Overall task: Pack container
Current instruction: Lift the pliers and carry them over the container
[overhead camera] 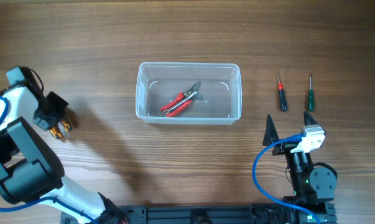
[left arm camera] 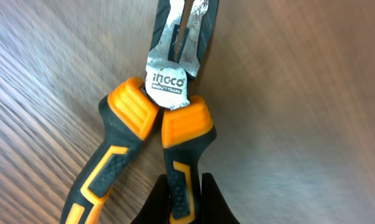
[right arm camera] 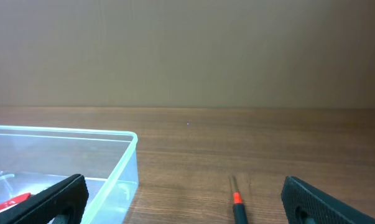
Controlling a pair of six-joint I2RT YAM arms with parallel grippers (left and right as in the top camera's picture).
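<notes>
The clear plastic container stands at the table's middle, with red-handled pliers inside it. My left gripper is at the far left, shut on one handle of orange-and-black pliers; its fingers pinch the right handle. My right gripper is open and empty at the front right, below two screwdrivers. The container's corner shows in the right wrist view.
A red-and-black screwdriver and a green-handled screwdriver lie right of the container. The red one also shows in the right wrist view, between my open fingers.
</notes>
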